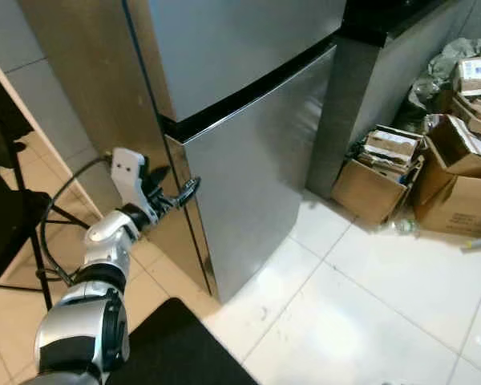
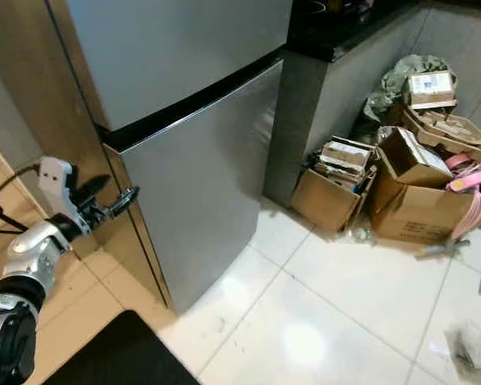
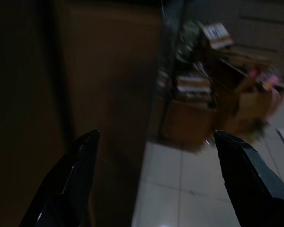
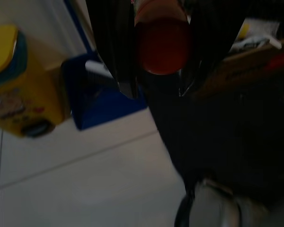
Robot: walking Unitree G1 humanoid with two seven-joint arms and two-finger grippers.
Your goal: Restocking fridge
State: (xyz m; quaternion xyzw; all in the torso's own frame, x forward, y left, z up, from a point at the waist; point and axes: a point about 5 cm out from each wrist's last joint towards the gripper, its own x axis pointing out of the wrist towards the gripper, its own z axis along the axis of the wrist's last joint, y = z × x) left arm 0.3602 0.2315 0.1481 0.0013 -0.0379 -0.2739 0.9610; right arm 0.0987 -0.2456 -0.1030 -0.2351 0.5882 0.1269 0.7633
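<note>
The fridge (image 1: 256, 176) stands shut, with a silver upper door, a silver lower door and a black gap between them. My left gripper (image 1: 180, 186) is open at the left edge of the lower door, just below the gap, its fingers (image 3: 71, 179) spread wide on either side of that edge. In the right wrist view, my right gripper (image 4: 157, 90) is shut on a red-capped item (image 4: 163, 45), held low over the floor. The rest of that item is hidden behind the fingers.
Open cardboard boxes (image 1: 457, 176) full of clutter pile up on the floor right of the fridge, beside a dark counter (image 1: 377, 24). A black mat (image 1: 168, 345) lies at my feet and a black chair (image 1: 8, 216) stands to the left. A yellow container (image 4: 16, 80) and a blue dustpan (image 4: 102, 99) sit on the floor near my right gripper.
</note>
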